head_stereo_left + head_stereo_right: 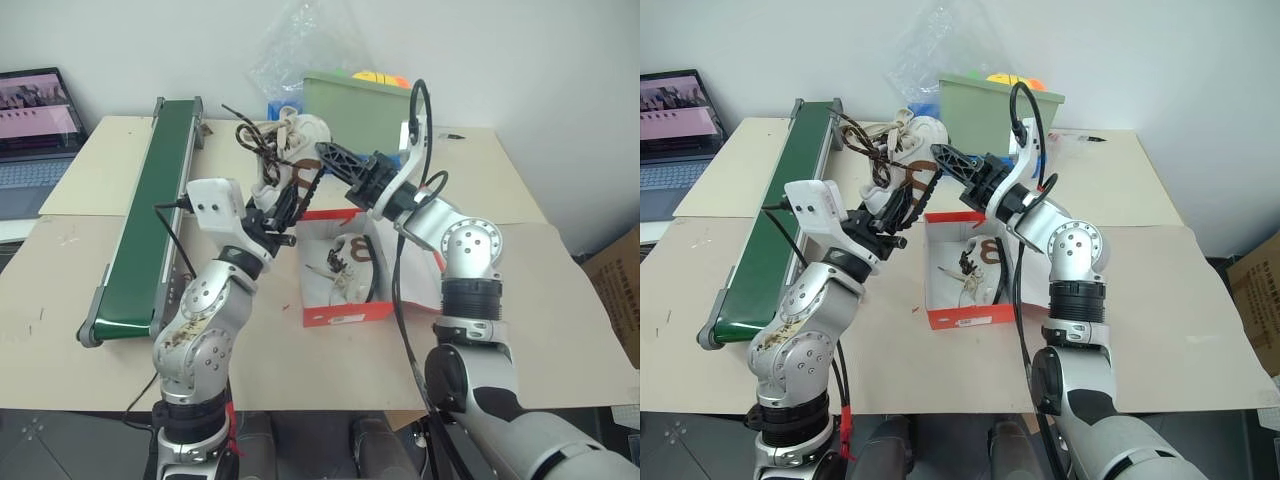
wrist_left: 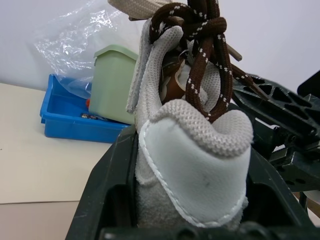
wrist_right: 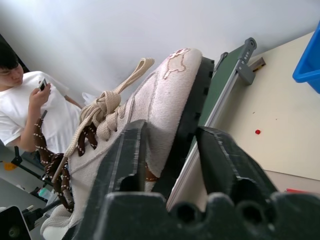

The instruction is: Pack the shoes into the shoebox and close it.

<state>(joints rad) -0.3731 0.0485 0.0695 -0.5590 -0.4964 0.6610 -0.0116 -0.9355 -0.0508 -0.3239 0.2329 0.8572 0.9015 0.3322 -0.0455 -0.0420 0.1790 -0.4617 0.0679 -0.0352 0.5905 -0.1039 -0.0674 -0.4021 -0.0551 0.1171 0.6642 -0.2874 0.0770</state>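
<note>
Left gripper [image 1: 902, 208]: clenched on the heel end of the raised shoe [image 1: 290, 140]; in its wrist view the grey-white heel collar sits wedged between the two black fingers [image 2: 107, 200], brown speckled laces hanging over the top.

Raised shoe: cream with dark sole, held in the air above the far edge of the shoebox [image 1: 345, 315], between both grippers, laces dangling loose.

Right gripper [image 1: 335, 155]: fingers set either side of the toe end of the same shoe; its wrist view shows the dark sole running down between the two fingers [image 3: 125, 160], touching them. Whether the grip is fully tight, cannot tell.

Shoebox: red-orange, white inside, lid open, standing on the bench [image 1: 560, 290] below the grippers. Contents: second shoe [image 1: 975, 262], lying inside with dark laces spread.

Conveyor [image 1: 150, 220]: green belt, on the bench left of the shoebox, well apart from it.

Green bin [image 1: 355, 110]: at the far side of the bench behind the raised shoe; something yellow and orange shows at its top.

Blue tray [image 2: 65, 117]: beside the green bin, clear plastic bag [image 2: 70, 47] over it.

Person [image 3: 25, 105]: white shirt, seen in the right wrist view past the shoe.
</note>
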